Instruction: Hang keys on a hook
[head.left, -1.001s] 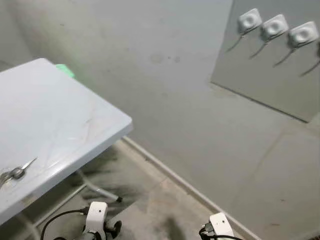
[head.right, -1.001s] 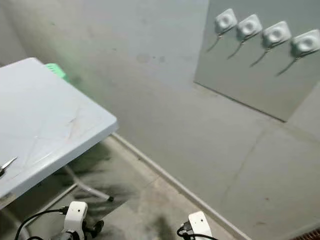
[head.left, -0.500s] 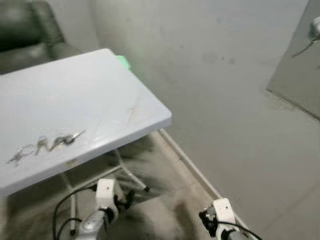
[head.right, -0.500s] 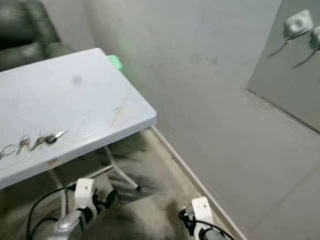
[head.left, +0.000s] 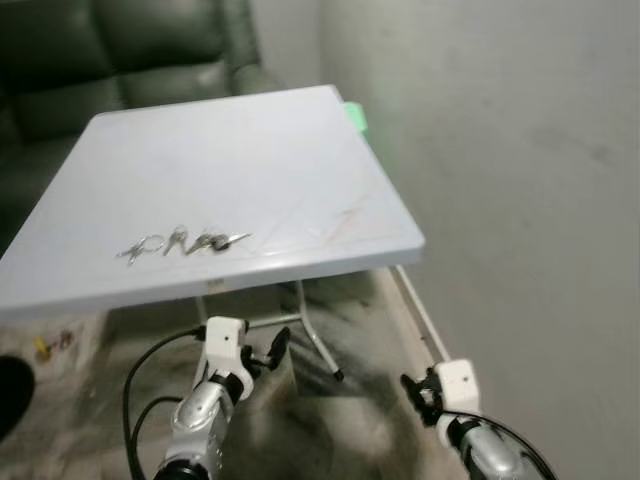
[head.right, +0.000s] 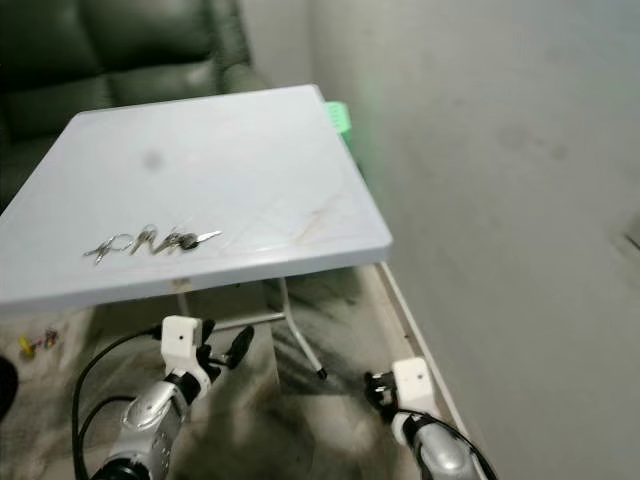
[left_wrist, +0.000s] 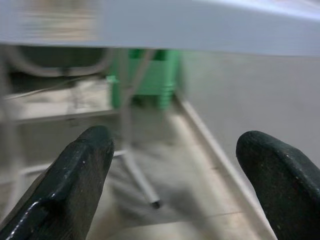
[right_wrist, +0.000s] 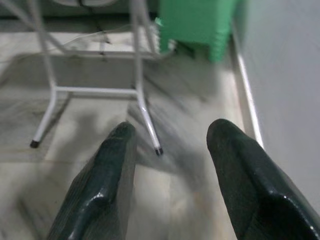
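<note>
Since the earlier pictures the head camera has been swung to the left: the wall board with its hooks has been carried out of sight, and the whole white counter (head.left: 300, 160) is now brought into the picture, with a dark sofa (head.left: 120, 60) revealed behind it. This is a shift of the view, not of the things.

The keys (head.left: 182, 243) are left lying flat on the counter top, near its near edge and toward the left, well apart from both arms. They are seen as a small silvery bunch strung out in a row, with what appear to be rings at the left and a blade pointing right; finer detail is too small to be told. They are judged to be light and thin, lying close to the surface, so a low pinch would be called for.

Both arms are held low, below the counter's edge, probably because the robot is being turned toward the keys and reaching has not yet begun. The left claw (left_wrist: 175, 170) is held spread apart with nothing between its fingers, pointing under the counter toward a table leg (left_wrist: 131, 130) and a green object (left_wrist: 150, 77) by the wall. The right claw (right_wrist: 170, 175) is likewise parted and empty, above the floor (right_wrist: 75, 150) beside the counter's white frame.
</note>
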